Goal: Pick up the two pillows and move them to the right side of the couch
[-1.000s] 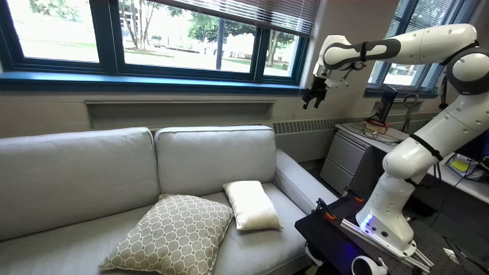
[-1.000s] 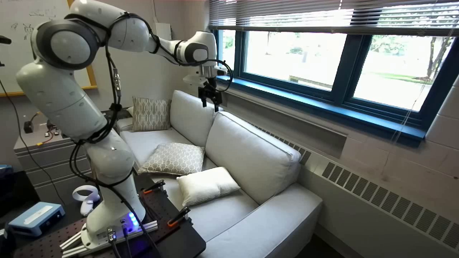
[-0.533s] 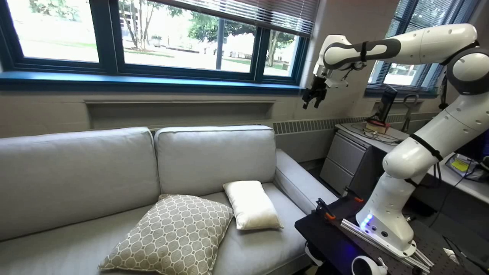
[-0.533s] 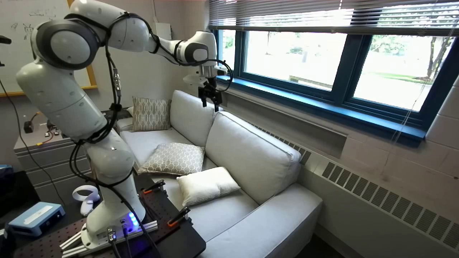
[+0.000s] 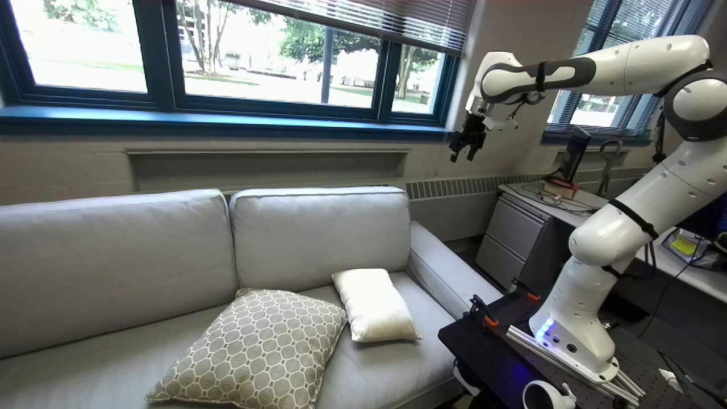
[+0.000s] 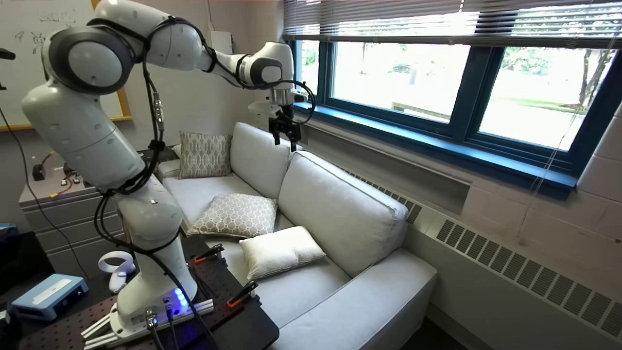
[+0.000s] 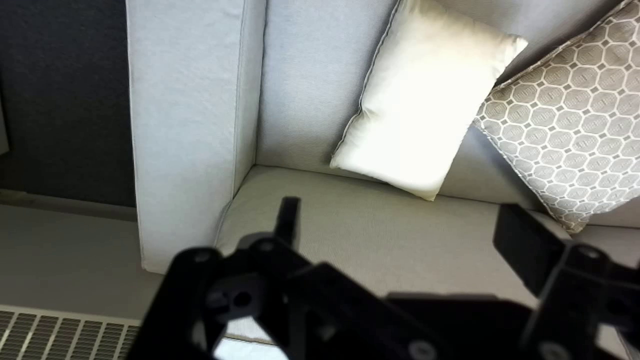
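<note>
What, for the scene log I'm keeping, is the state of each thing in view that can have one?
Gripper, open, holding nothing.
Tan lattice pillow, lying on the couch seat, unheld.
Cream-white pillow, lying on the same seat, unheld.
Third patterned pillow, upright at the seat's far end.
Window blind, partly lowered.
Filing cabinet drawers, shut.
Robot base lights, lit blue.

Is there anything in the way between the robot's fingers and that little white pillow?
Nothing visible: only open air seems to lie between the parted fingers and the white pillow. The patterned pillow lies beside it, and in the wrist view the back cushion shows beyond the fingers without covering the white pillow.
</note>
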